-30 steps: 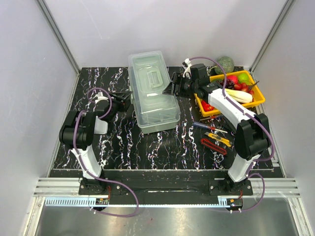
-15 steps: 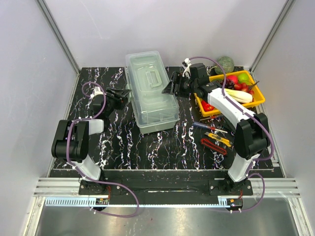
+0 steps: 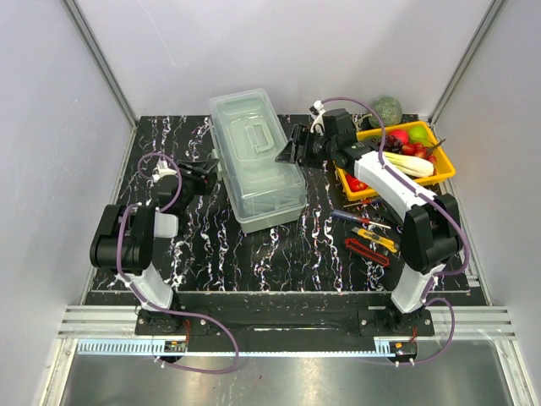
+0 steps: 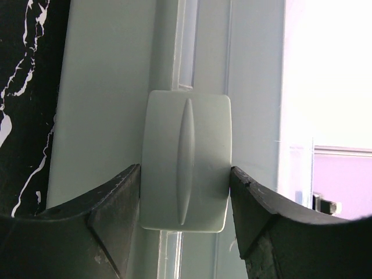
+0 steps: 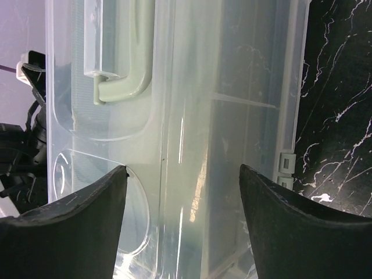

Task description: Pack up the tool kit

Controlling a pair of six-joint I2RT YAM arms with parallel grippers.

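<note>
- Step, as I read it: opening the toolbox (image 3: 258, 165) so the tools can go in; the lid looks shut and nothing is packed yet
- Toolbox sits between the two hands: left hand (image 3: 205, 178) at one long side, right hand (image 3: 290, 151) at the other, up by the lid edge
- Left hand: part-open, fingers (image 4: 113, 224) either side of the pale latch (image 4: 186, 160), tips right at its edges; can't tell from the wrist view whether it's squeezing or only bracketing
- Right hand: wide open, holding nothing; clear lid (image 5: 232, 116) spans the gap between its fingers, folded-down handle (image 5: 125, 70) off toward one finger
- Loose tools lie on the tabletop (image 3: 211, 245) well back from the right hand, near its arm's base: red knife (image 3: 365, 252), yellow knife (image 3: 377, 240), screwdriver (image 3: 353, 217)
- Next, my guess: left hand pinches or hooks the latch and pulls it off the wall; right hand steadies the lid or works a catch on its own side
- Needs: box not sliding under the pull, latch kept centred between the fingers
- Fruit tray (image 3: 439, 173) sits just behind the right hand's wrist, leave it alone
</note>
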